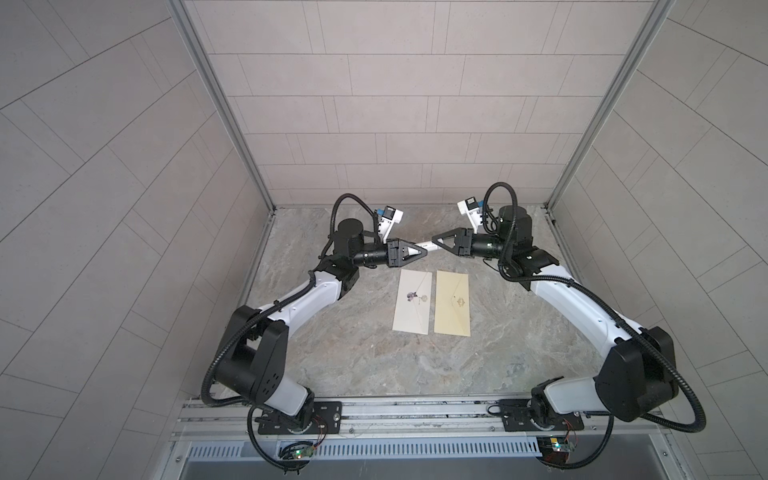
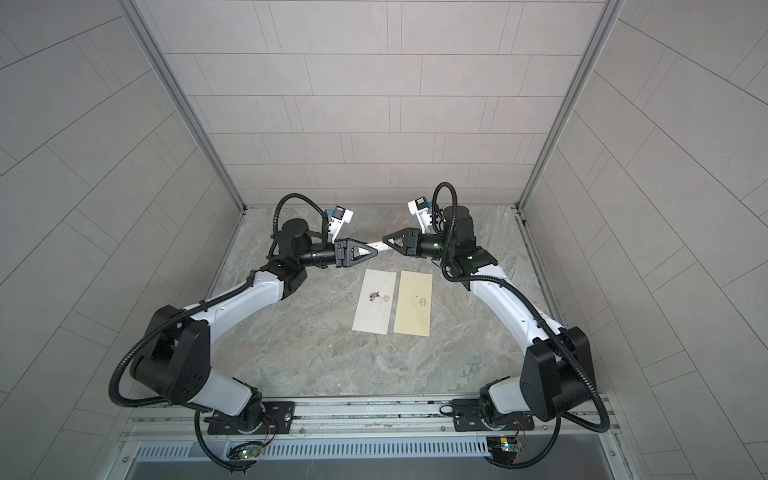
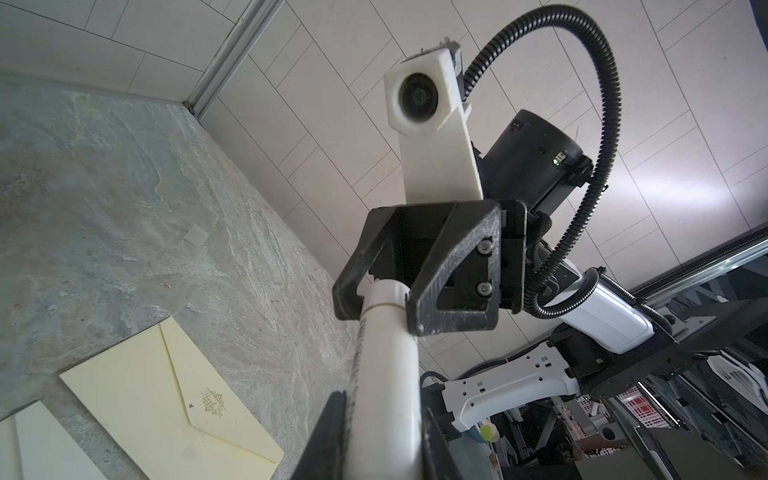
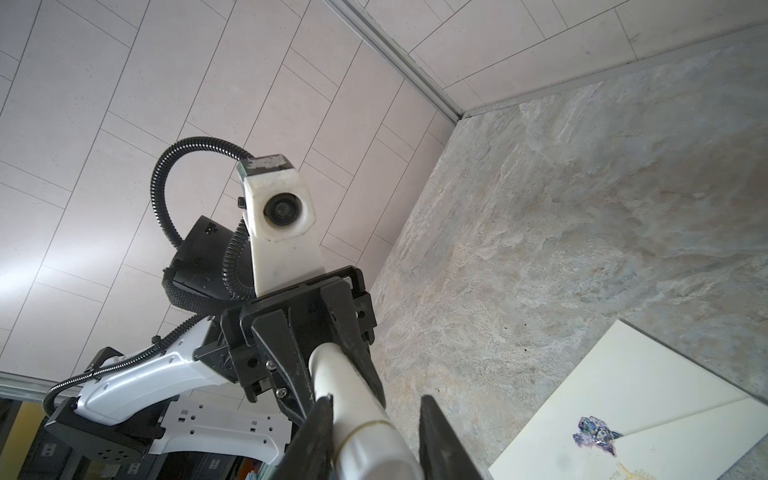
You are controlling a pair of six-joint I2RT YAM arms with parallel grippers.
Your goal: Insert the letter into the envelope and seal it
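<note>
Two hands meet tip to tip above the far part of the worktop (image 1: pixel 498 340), with a white tube (image 3: pixel 386 374) bridging them, its long axis running straight from one to the other. The left hand (image 1: pixel 426 251) pinches the tube's body. The right hand (image 1: pixel 434 240) straddles its capped end, fingers spread, a sliver of gap on one side. The next pull likely runs along that axis, probably to uncap glue. Below both hands, toward the arm bases, lie a white envelope (image 1: pixel 412 301), nearer the left, and a cream envelope (image 1: pixel 453 302), nearer the right. They sit side by side, flaps folded shut; no loose letter shows. The marbled worktop is flat, and the tiled walls stand well apart.
</note>
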